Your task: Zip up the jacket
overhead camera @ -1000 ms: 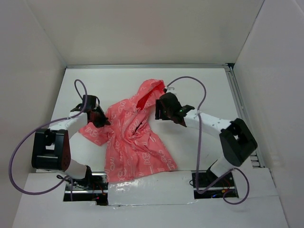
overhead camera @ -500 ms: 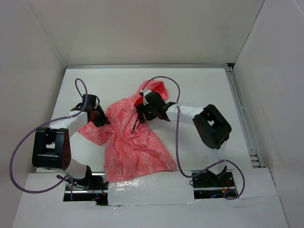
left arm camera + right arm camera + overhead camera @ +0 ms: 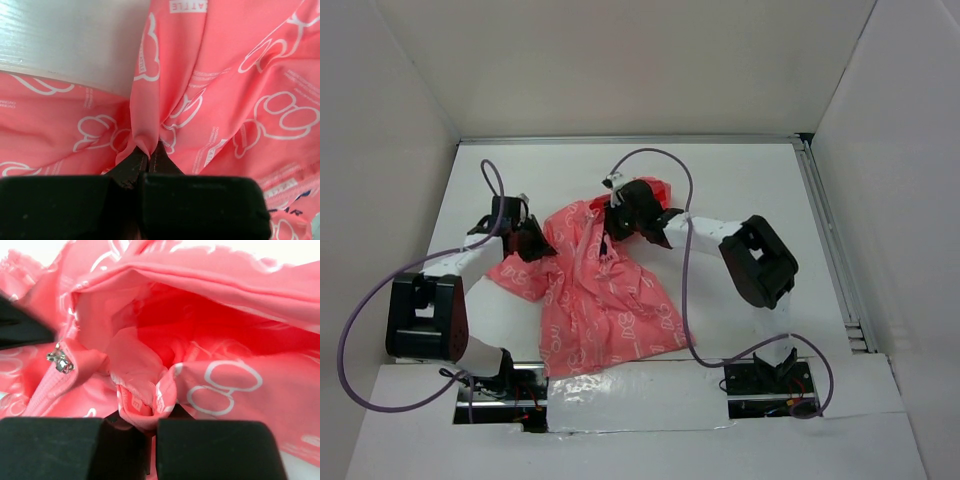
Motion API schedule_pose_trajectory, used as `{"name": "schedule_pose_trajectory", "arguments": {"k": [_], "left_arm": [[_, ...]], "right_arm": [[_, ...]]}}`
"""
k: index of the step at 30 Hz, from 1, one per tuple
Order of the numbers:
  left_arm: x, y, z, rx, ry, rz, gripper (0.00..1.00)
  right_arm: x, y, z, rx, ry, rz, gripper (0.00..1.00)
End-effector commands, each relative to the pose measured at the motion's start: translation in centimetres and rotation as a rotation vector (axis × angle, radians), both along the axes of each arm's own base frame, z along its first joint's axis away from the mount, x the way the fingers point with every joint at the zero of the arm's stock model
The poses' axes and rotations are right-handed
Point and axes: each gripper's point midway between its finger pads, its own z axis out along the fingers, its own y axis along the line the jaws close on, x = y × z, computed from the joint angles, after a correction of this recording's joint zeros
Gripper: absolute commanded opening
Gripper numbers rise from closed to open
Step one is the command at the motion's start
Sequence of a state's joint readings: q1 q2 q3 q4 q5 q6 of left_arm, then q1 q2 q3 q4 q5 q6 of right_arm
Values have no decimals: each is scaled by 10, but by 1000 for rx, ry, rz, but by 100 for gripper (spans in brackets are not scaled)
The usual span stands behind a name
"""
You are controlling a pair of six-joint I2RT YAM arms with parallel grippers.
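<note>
The jacket (image 3: 605, 290) lay crumpled on the table (image 3: 750, 180), w/ both arms working its upper part. The left gripper (image 3: 149, 156) was clenched on a pinch of pink fabric: jaws met, w/ a fold squeezed up just ahead of the tips. Bare table showed beyond it & to its left. The right gripper (image 3: 150, 415) was grasping the neck edge, approx. at the inner label (image 3: 134, 405), cloth bunched between its jaws. The open hood (image 3: 215, 325) gaped just ahead of it.

The zipper pull (image 3: 61, 361) sat a little ahead & left of the right gripper, at the end of a strip of zipper tape. Couldn't tell how far the zip was closed.

Step in hand was prob. straightening the front so the zip line lies flat. To do it well:
- Pull the two holds apart gently & low to the table, no lifting.
- Keep the neck edge taut so the teeth run straight.
- The left hold looked off to the side, not on the zip, so tension could go skewed; regrip nearer the zip if so.
- Thin cloth may slip, so don't jerk it.
- The pull is tiny, so the next grab needs a precise, squared-up approach.
</note>
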State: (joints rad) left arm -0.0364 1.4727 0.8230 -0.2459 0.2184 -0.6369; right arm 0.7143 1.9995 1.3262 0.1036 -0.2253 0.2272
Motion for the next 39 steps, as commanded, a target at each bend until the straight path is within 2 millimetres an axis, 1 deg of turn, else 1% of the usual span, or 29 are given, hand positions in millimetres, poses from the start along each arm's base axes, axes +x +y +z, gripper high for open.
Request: {"name": "schedule_pose_trajectory", "arguments": {"k": [1, 3, 4, 5, 6, 7, 8, 10, 11, 12, 16, 18, 21, 23, 24, 25, 26, 28, 29, 30, 31, 32, 33, 34, 35, 36, 37, 38, 39], "left_arm": [[15, -7, 49, -6, -169, -55, 0], [19, -2, 79, 20, -246, -44, 0], [17, -1, 89, 24, -264, -46, 0], [18, 1, 116, 38, -338, -41, 0], [18, 2, 129, 42, -371, -41, 0], [17, 3, 148, 48, -409, -33, 0], [14, 8, 169, 62, -464, -11, 0], [8, 8, 198, 68, -523, 1, 0], [0, 10, 216, 62, -566, 25, 0], [-5, 11, 227, 59, -590, 36, 0], [-37, 7, 292, 1, -750, 46, 0], [-45, 6, 305, -6, -766, 43, 0], [-46, 7, 317, 1, -771, 42, 0], [-31, 7, 303, 16, -717, 41, 0], [-22, 7, 300, 22, -705, 41, 0], [-1, 7, 280, 33, -641, 43, 0], [14, 9, 274, 43, -635, 43, 0], [58, 11, 234, 52, -509, 50, 0], [73, 14, 222, 63, -472, 53, 0], [101, 14, 195, 73, -388, 40, 0], [112, 13, 182, 61, -336, 34, 1], [127, 16, 193, 49, -343, 34, 11], [133, 13, 181, 26, -298, 10, 25], [139, 12, 160, 23, -237, 6, 36], [145, 12, 161, 23, -253, 0, 49], [145, 11, 166, 23, -269, -3, 83], [143, 9, 170, 13, -288, -21, 99], [133, 7, 178, 12, -312, -35, 99], [129, 6, 182, 10, -324, -31, 99]], "right_arm": [[30, -26, 87, 32, -224, -214, 0], [27, -55, 119, -7, -268, -307, 0], [29, -80, 150, -24, -330, -399, 0], [23, -98, 149, -92, -318, -431, 0], [21, -114, 161, -123, -337, -480, 0], [19, -142, 190, -138, -382, -592, 0], [9, -163, 191, -207, -361, -632, 0], [-11, -204, 221, -258, -392, -743, 0], [-20, -218, 231, -271, -405, -780, 0], [-36, -231, 256, -235, -434, -808, 0], [-87, -270, 305, -179, -498, -875, 0], [-101, -281, 323, -126, -511, -866, 0], [-103, -281, 308, -184, -476, -809, 0], [-97, -286, 286, -259, -426, -803, 0], [-91, -276, 265, -291, -368, -754, 0], [-81, -280, 253, -308, -333, -756, 0], [-72, -264, 227, -338, -263, -654, 0], [-50, -268, 203, -364, -199, -650, 2], [-35, -261, 175, -415, -130, -610, 10], [-27, -262, 164, -427, -91, -622, 16], [-19, -263, 153, -447, -61, -634, 29], [-9, -261, 139, -467, -28, -648, 41], [-5, -261, 137, -464, -27, -658, 51], [-6, -259, 129, -462, -15, -655, 82], [-2, -257, 137, -415, -47, -664, 88], [-6, -249, 137, -368, -41, -622, 90], [-11, -251, 128, -345, -18, -621, 100], [-9, -257, 146, -270, -63, -645, 100], [-13, -255, 147, -222, -58, -621, 100]]}}
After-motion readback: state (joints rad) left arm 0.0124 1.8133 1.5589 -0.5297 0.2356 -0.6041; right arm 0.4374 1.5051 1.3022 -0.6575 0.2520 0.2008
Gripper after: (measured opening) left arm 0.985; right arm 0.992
